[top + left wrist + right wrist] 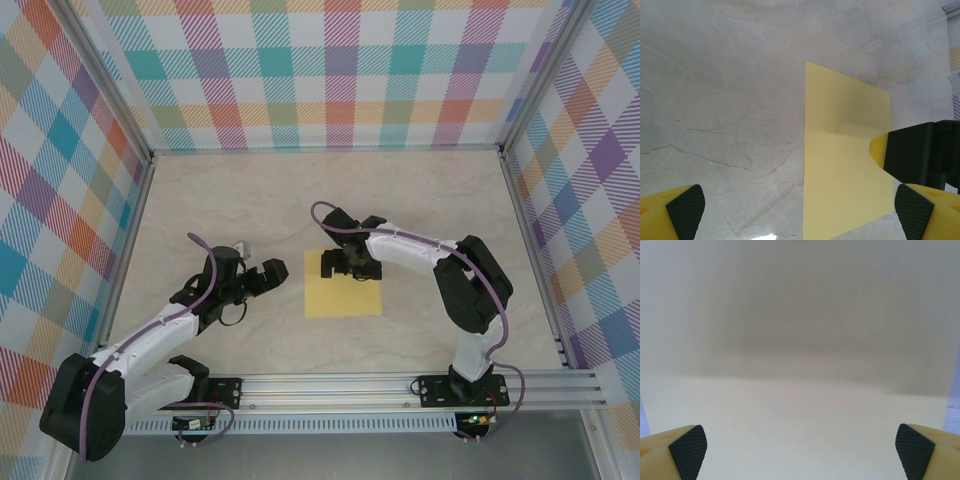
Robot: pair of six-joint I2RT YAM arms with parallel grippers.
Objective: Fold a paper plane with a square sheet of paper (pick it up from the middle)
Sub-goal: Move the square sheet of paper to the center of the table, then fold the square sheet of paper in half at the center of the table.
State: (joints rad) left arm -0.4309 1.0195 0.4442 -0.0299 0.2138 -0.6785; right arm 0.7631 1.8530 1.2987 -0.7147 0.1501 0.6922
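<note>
The square sheet of paper (343,295) lies flat and yellow on the marble table, near the middle. My right gripper (350,266) hangs over its far edge, jaws wide open and pointing down, with nothing between them. Seen from the right wrist, the pale sheet (800,365) spreads close below, with a soft shadow band across it, and the right gripper (801,452) stands open. My left gripper (271,275) is open, left of the sheet and apart from it. From the left wrist, the sheet (845,160) lies ahead between the open left gripper (800,212) fingers, with the right gripper's fingertip (879,150) over its far side.
Plaid walls (320,70) close in the table on three sides. An aluminium rail (400,385) with both arm bases runs along the near edge. Bare marble table (250,190) lies behind and to both sides of the sheet.
</note>
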